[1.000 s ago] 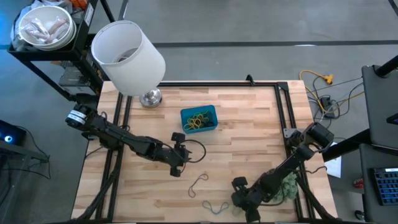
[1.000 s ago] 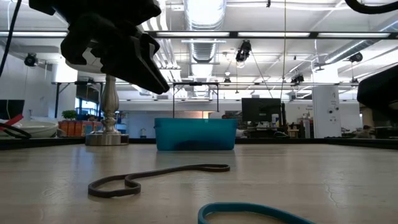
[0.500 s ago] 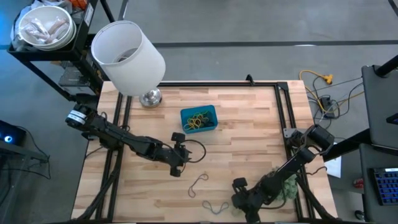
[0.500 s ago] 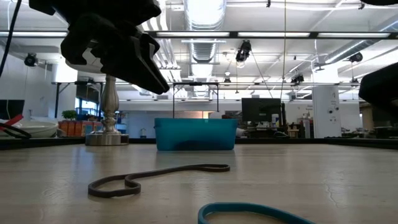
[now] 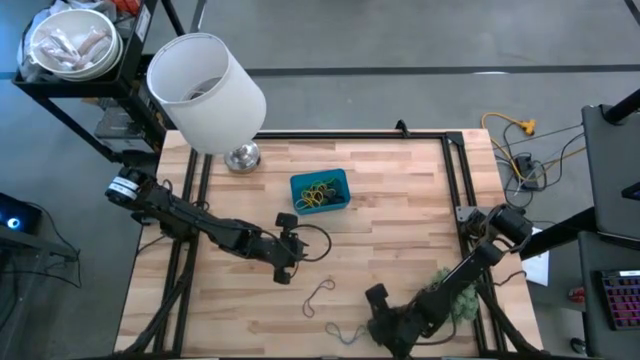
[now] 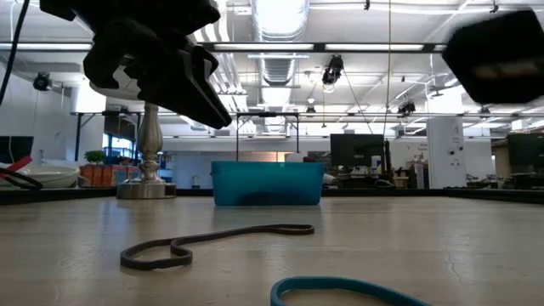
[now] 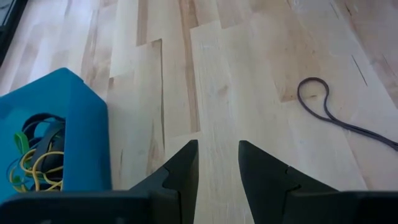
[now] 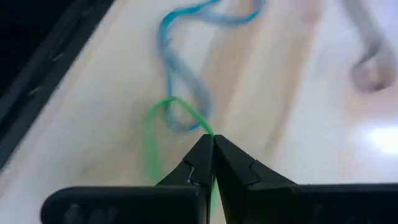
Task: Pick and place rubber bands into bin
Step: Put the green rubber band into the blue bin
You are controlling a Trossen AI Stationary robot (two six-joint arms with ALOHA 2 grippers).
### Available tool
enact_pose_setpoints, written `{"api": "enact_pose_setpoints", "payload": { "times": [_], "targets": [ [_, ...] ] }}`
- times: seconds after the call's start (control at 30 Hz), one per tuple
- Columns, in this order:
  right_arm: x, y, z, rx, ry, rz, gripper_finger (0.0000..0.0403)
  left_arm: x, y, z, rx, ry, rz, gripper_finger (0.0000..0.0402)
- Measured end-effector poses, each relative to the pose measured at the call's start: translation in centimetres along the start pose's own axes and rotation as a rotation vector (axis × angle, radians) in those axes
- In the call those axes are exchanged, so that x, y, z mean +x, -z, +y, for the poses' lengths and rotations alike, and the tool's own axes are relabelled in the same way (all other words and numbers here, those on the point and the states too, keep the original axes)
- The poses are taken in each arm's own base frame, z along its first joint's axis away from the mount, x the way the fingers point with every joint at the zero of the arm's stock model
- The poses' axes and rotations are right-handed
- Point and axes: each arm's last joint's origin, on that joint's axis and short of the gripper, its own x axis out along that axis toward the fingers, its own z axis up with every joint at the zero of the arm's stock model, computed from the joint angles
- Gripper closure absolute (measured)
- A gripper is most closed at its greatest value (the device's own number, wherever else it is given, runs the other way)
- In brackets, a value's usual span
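The blue bin (image 5: 320, 190) (image 6: 268, 183) (image 7: 53, 140) stands toward the table's far side with several yellow, green and dark rubber bands inside. A dark grey band (image 5: 318, 295) (image 6: 217, 240) (image 7: 323, 106) and a blue band (image 5: 345, 333) (image 6: 340, 289) (image 8: 180, 68) lie flat on the wood near the near edge. My right gripper (image 5: 374, 300) (image 8: 212, 144) hovers over the blue band, shut on a green band (image 8: 155, 134). My left gripper (image 5: 296, 250) (image 7: 214, 158) waits open above mid-table, between the bin and the dark band. My right gripper pinches the green band's upper strand (image 8: 206, 130) between its two fingertips, coming from above. The thin loop hangs slack below the fingers, over the blue band. Whether its lower end touches the table I cannot tell.
A white lampshade (image 5: 205, 90) on a metal base (image 5: 242, 157) stands at the far left corner. The bushy green plant ball (image 5: 455, 295) sits beside my right arm near the right edge. Bare wood lies between the bin and the loose bands.
My right gripper has risen from the table and shifted slightly toward the table's left, closing shut. My left arm has kept still.
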Motion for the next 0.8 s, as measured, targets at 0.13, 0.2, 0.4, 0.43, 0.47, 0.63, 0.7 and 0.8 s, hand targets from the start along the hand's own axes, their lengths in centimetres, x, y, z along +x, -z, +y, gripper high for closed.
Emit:
{"api": "enact_pose_setpoints", "payload": {
  "times": [0.13,0.2,0.4,0.43,0.47,0.63,0.7,0.8],
  "targets": [
    [-0.7,-1.0,-0.2,-0.079,0.093,-0.008,0.0395,0.0,0.0,0.0,0.000,0.000,0.000,0.0304],
    [-1.1,-1.6,-0.2,-0.121,0.141,-0.020,0.0395,0.0,0.0,0.0,0.000,0.000,0.000,0.0304],
    [-2.2,-3.5,-1.0,-0.239,0.280,-0.038,0.0395,0.0,0.0,0.0,0.000,0.000,0.000,0.0304],
    [-2.4,-3.9,-1.2,-0.251,0.300,-0.039,0.0395,0.0,0.0,0.0,0.000,0.000,0.000,0.0304],
    [-2.6,-4.2,-1.5,-0.263,0.322,-0.036,0.0395,0.0,0.0,0.0,0.000,0.000,0.000,0.0304],
    [-2.9,-5.1,-3.4,-0.322,0.440,0.011,0.0395,0.0,0.0,0.0,0.000,0.000,0.000,0.0304],
    [-2.8,-5.3,-4.5,-0.337,0.494,0.037,0.0395,0.0,0.0,0.0,0.000,0.000,0.000,0.0304],
    [-2.3,-5.5,-6.4,-0.333,0.549,0.071,0.0395,0.0,0.0,0.0,-0.001,0.000,0.000,0.0304]
  ]
}}
